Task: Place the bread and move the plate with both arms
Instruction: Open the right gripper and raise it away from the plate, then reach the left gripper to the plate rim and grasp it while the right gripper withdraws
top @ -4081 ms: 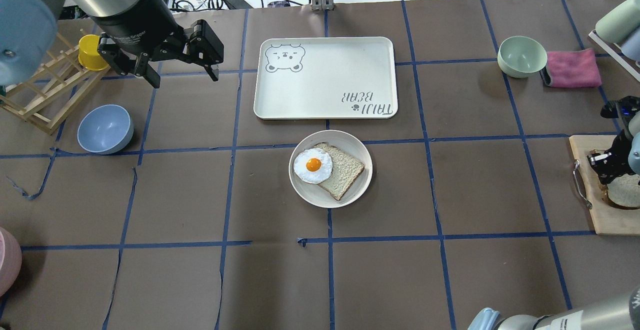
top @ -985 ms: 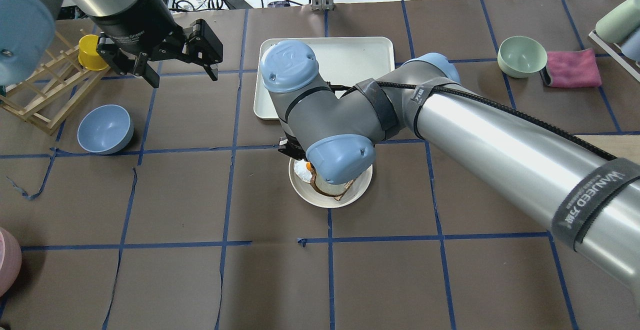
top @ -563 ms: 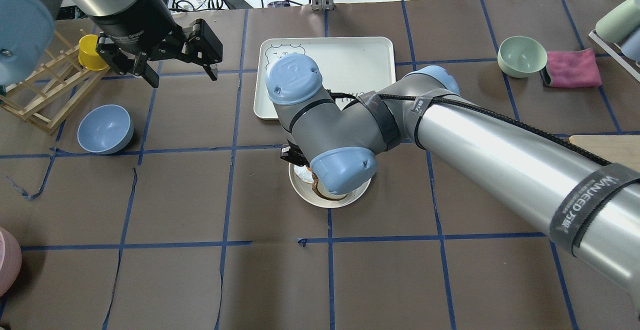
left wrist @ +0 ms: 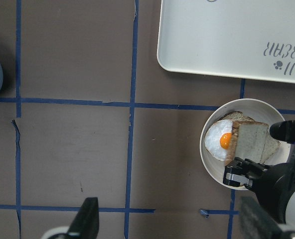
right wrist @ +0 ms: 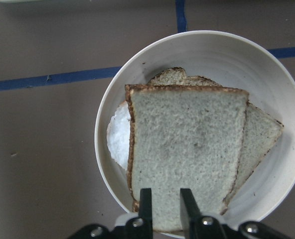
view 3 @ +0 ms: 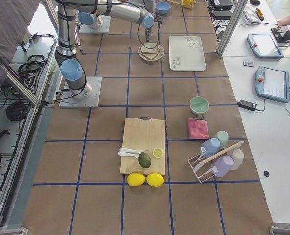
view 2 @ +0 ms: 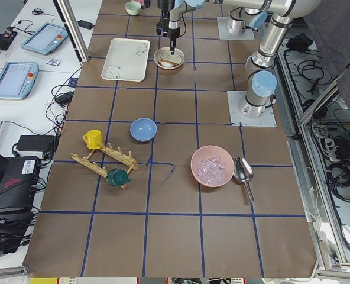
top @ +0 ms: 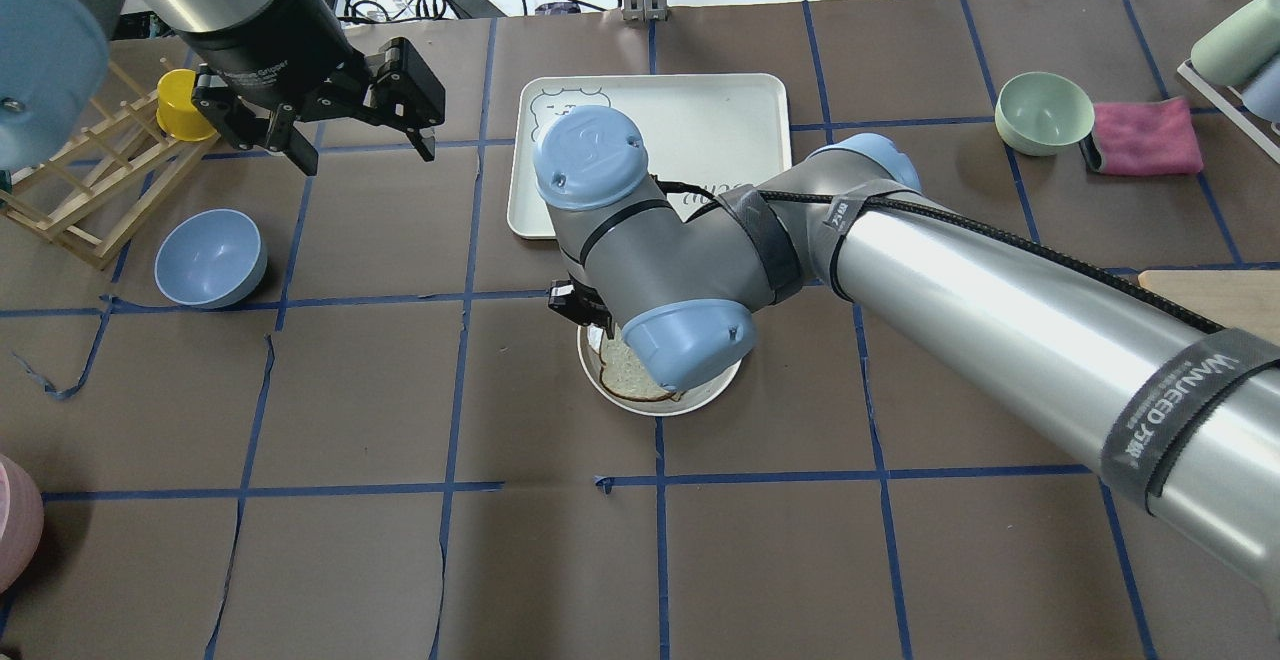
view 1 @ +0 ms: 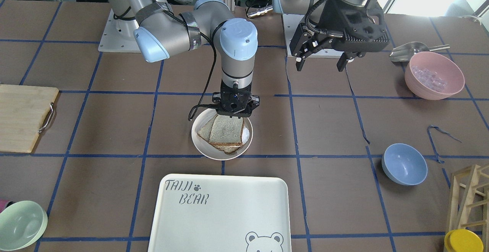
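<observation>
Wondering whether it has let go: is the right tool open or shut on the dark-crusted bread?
Opening, and it has let go of the bread: the right tool has its fingers parted above the slice on the plate.

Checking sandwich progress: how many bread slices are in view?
2. The bread, dark-crusted, lies free over the egg; a paler slice lies under it on the plate. More could hide beneath.
</observation>
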### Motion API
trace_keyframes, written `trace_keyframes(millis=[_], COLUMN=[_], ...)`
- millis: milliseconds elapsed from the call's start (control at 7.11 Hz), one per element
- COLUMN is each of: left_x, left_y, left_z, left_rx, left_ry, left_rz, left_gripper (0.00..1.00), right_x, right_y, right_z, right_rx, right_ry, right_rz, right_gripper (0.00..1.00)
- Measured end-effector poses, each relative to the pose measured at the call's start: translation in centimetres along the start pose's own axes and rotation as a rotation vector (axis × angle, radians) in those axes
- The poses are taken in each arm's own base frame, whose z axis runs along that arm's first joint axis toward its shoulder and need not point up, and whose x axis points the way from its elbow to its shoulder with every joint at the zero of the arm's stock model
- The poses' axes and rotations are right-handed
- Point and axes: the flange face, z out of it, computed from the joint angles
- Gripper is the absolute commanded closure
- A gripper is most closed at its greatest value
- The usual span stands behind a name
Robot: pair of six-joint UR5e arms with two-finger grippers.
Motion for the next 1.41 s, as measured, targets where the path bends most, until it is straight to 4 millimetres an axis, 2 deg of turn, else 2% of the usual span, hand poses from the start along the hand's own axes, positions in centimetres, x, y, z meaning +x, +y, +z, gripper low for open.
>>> trace_keyframes(millis=[141,281,422,563,704,844,985,1126,1267,1407], left_x=[0.0,0.0,0.0,0.0,0.0,0.0,0.0,0.1,0.3,1.0], left_y=[0.0,-0.1,-0.4,-0.8,-1.4,-2.2,-2.8,-3.2,-3.1,-2.7], left_z=[-0.2,-0.3,0.2,1.1,3.0,6.0,10.3,15.0,19.5,22.9], left_rx=[0.004,0.005,-0.006,-0.029,-0.067,-0.118,-0.163,-0.169,-0.156,-0.164], left_ry=[-0.001,-0.002,-0.003,-0.005,-0.008,-0.011,-0.015,-0.016,-0.006,0.028], left_rz=[0.001,0.001,0.0,-0.003,-0.009,-0.018,-0.041,-0.092,-0.144,-0.168], left_gripper=[0.0,0.0,0.0,0.0,0.0,0.0,0.0,0.0,0.07,0.08], right_x=[0.1,0.9,2.7,5.6,9.5,13.1,16.2,18.5,19.7,20.4], right_y=[-0.5,-1.9,-4.4,-7.2,-10.0,-12.2,-13.7,-14.3,-13.8,-12.7], right_z=[-0.5,-1.4,-2.5,-3.5,-4.9,-6.7,-9.5,-12.7,-15.9,-19.0], right_rx=[0.016,0.036,0.053,0.056,0.043,0.02,-0.013,-0.057,-0.079,-0.058], right_ry=[-0.011,-0.023,-0.027,-0.022,-0.02,-0.034,-0.044,-0.043,-0.039,-0.032], right_rz=[0.0,0.001,-0.011,-0.034,-0.065,-0.088,-0.097,-0.106,-0.135,-0.186], right_gripper=[0.25,0.17,0.13,0.09,0.05,0.06,0.05,0.0,0.0,0.0])
